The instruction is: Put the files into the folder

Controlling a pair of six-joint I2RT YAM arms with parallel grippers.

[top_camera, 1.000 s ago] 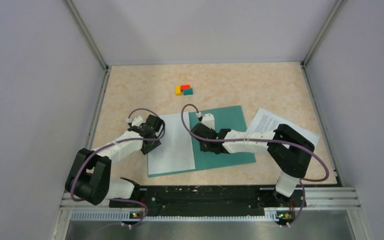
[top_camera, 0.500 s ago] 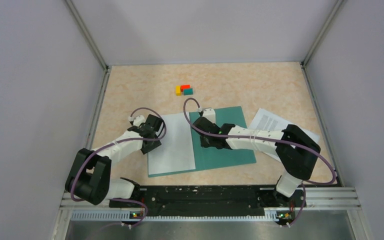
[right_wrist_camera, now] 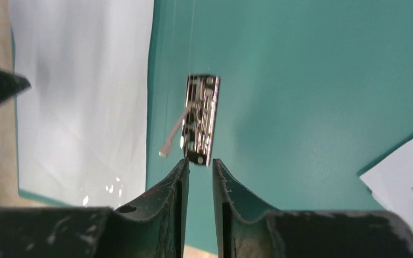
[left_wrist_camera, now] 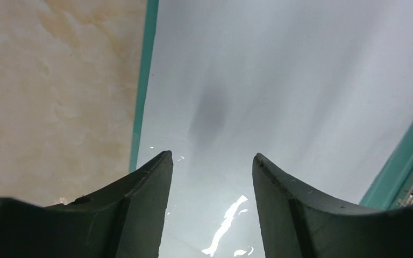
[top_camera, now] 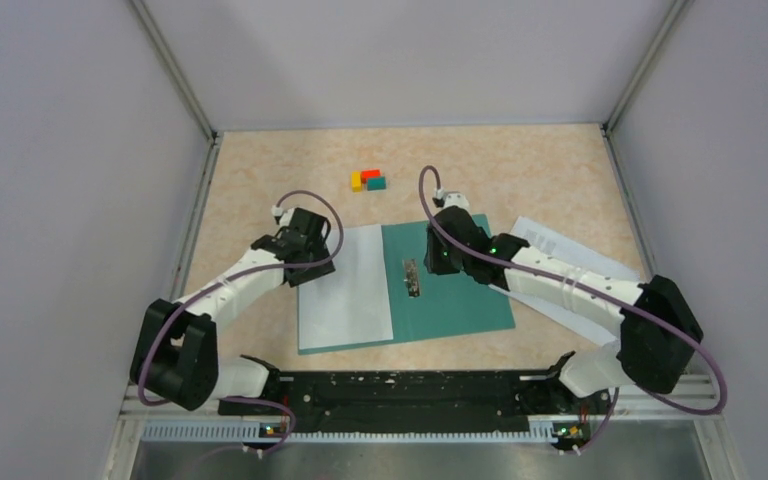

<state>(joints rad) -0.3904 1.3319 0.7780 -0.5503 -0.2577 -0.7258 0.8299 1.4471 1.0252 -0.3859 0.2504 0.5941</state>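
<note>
From the top: open folder (top_camera: 460, 290) flat in the middle of the table (top_camera: 260, 180), with a small metal clip (top_camera: 411, 277) on its spine. One white sheet (top_camera: 345, 290) already lying on the left half. One printed sheet (top_camera: 545, 243) not in yet, out on the right, partly under the right arm. Left gripper (top_camera: 305, 265) at the white sheet's left edge. Right gripper (top_camera: 430, 265) just beside the clip. Little coloured blocks (top_camera: 368, 180) close together, at the back.

From the left wrist: left gripper (left_wrist_camera: 209, 161) with jaws apart and nothing between them, right over the white sheet (left_wrist_camera: 301, 80). Thin green folder (left_wrist_camera: 142, 80) edge peeking out on the left.

From the right wrist: right gripper (right_wrist_camera: 200, 164) with jaws only a little apart, holding nothing, tips just short of the clip (right_wrist_camera: 201, 118). Green folder (right_wrist_camera: 301, 80) all around. White sheet (right_wrist_camera: 80, 80) off to the left, a corner of the printed sheet (right_wrist_camera: 408, 172) at the bottom right.

Looks about halfway done. Probably left to do: fetch the printed sheet and lay it inside too.
</note>
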